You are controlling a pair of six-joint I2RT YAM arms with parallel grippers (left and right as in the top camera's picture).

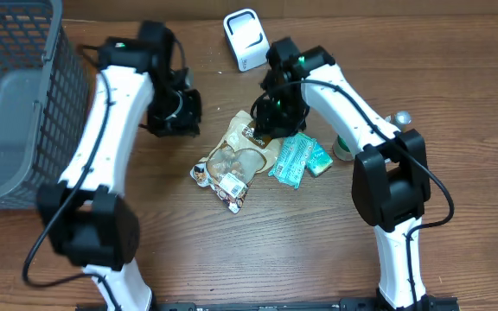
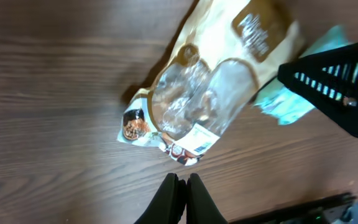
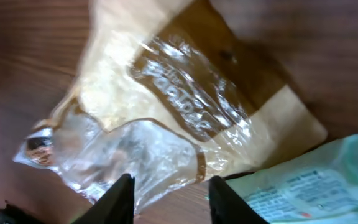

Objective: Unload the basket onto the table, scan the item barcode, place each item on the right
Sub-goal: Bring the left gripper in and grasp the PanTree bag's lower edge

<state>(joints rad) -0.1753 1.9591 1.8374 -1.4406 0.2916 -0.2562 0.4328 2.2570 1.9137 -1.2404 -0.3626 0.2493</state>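
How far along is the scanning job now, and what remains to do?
Done: nothing visible; the snack bag lies on the table, apart from the white device, probably the scanner. In hand: the right pincer hangs low over the bag, fingers apart; the left pincer is shut and empty. Left: gripping, lifting and showing the bag's barcode.

The wooden table (image 1: 456, 52) in front of me carries a grey mesh basket (image 1: 24, 86) at my left edge and a white scanner (image 1: 246, 39) at the far side. At centre lies a tan-and-clear snack bag (image 1: 236, 155), with a teal packet (image 1: 290, 162) and a small green box (image 1: 321, 161) just beside it.
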